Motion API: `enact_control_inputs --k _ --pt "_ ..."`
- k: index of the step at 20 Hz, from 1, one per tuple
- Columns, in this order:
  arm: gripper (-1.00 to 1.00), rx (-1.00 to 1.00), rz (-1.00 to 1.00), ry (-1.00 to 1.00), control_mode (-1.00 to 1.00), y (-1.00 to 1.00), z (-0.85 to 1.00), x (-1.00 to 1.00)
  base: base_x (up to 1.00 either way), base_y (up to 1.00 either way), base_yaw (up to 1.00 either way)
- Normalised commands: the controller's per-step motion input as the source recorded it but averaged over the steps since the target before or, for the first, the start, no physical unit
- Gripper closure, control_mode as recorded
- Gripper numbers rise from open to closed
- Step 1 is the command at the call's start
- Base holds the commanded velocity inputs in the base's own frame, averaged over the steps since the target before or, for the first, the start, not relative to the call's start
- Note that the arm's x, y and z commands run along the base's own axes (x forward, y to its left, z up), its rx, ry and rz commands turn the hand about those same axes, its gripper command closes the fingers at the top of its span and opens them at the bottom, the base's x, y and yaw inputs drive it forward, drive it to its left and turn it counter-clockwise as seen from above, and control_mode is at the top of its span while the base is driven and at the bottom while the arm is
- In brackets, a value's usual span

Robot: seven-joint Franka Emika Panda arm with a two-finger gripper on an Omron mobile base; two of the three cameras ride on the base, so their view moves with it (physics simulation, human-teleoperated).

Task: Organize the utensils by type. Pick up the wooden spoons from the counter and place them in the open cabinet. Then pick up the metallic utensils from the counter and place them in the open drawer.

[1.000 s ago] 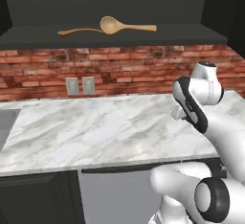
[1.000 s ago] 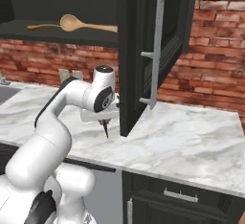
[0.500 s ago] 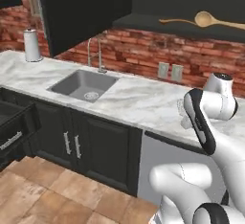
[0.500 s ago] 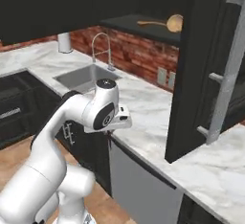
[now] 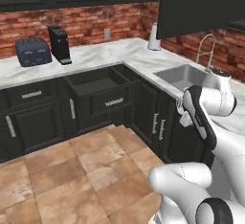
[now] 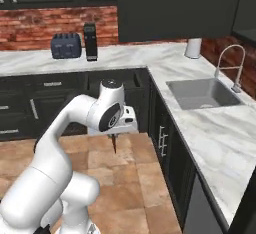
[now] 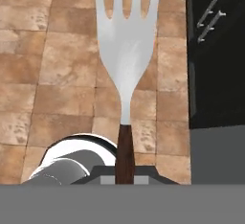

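My gripper (image 7: 125,171) is shut on the dark handle of a metal fork (image 7: 127,50), whose silver prongs point away from the hand over the tiled floor. From the right base camera, the gripper (image 6: 116,133) hangs in front of the lower cabinets with the fork (image 6: 115,146) pointing forward. The open drawer (image 5: 95,87) stands pulled out of the black lower cabinets, left of the gripper (image 5: 183,117) and apart from it. The white marble counter (image 5: 103,50) runs around the corner. The wooden spoons are out of view.
A toaster (image 5: 32,50) and a black coffee machine (image 5: 60,43) stand on the far counter, a paper towel roll (image 5: 153,36) at the corner. A steel sink (image 5: 184,74) with a faucet (image 5: 206,50) lies to the right. Brown floor tiles (image 5: 72,170) spread below.
The base has swung around, so the views shifted from the upper cabinet with the spoons to the corner with the open drawer. The gripper has stayed shut on the fork.
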Motion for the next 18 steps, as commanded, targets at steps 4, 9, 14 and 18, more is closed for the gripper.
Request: enact_control_inputs --k 4,9,14,18 --pt "1.0 0.0 0.0 0.0 1.0 0.0 0.0 0.0 0.44 0.74 0.43" --pt "1.0 0.0 0.0 0.0 1.0 0.0 0.0 0.0 0.72 0.65 0.25" --pt "1.0 0.0 0.0 0.0 1.0 0.0 0.0 0.0 1.0 0.27 -0.06" --pt "1.0 0.0 0.0 0.0 1.0 0.0 0.0 0.0 1.0 0.39 -0.13"
